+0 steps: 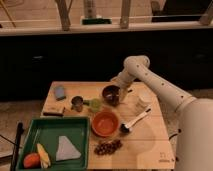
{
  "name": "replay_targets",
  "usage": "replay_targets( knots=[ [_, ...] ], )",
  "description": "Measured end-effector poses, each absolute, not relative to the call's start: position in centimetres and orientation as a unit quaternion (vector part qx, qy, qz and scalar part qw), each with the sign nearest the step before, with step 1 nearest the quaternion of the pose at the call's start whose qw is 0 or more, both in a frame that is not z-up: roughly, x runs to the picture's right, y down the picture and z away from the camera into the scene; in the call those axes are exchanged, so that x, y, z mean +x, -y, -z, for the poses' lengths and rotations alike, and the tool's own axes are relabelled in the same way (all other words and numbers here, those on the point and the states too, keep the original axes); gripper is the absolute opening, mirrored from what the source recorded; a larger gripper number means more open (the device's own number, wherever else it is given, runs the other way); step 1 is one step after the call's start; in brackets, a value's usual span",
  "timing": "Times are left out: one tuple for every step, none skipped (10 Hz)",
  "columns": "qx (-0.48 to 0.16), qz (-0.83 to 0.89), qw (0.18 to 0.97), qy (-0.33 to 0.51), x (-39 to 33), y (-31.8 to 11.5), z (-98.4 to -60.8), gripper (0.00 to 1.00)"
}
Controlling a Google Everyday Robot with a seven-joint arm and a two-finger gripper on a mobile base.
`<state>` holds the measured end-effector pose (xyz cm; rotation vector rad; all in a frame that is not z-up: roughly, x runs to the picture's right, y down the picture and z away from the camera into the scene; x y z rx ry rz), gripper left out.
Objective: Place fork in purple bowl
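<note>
The purple bowl [110,94] is small, dark and deep-sided, and stands near the back middle of the wooden table [150,145]. My gripper [122,91] hangs at the bowl's right rim, at the end of the white arm [150,82] that reaches in from the right. I cannot pick out the fork; it is hidden at the gripper or in the bowl.
The orange bowl [105,123] sits in front of the purple one. A white utensil [135,120] lies to its right, dark grapes [107,147] in front of it. A metal cup [77,103], green cup [95,104], blue sponge [60,92] and green tray [30,131] are at left.
</note>
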<state>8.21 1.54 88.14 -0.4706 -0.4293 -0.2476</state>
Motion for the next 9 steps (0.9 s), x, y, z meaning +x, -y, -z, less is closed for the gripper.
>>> replay_targets(
  knots=[
    [-0.231, 0.123, 0.942, 0.212, 8.11, -1.51, -88.18, 0.8],
    [-0.23, 0.123, 0.942, 0.213, 8.12, -1.42, -88.19, 0.8],
    [-0.23, 0.123, 0.942, 0.213, 8.22, -1.38, -88.21, 0.8],
    [-0.23, 0.124, 0.941, 0.214, 8.18, -1.39, -88.22, 0.8],
    [-0.229, 0.124, 0.941, 0.215, 8.08, -1.36, -88.22, 0.8],
    [-0.229, 0.124, 0.941, 0.215, 8.03, -1.36, -88.21, 0.8],
    [-0.229, 0.124, 0.941, 0.215, 8.08, -1.37, -88.22, 0.8],
    [-0.229, 0.124, 0.941, 0.214, 8.12, -1.36, -88.21, 0.8],
    [-0.229, 0.124, 0.941, 0.215, 8.05, -1.36, -88.22, 0.8]
  ],
)
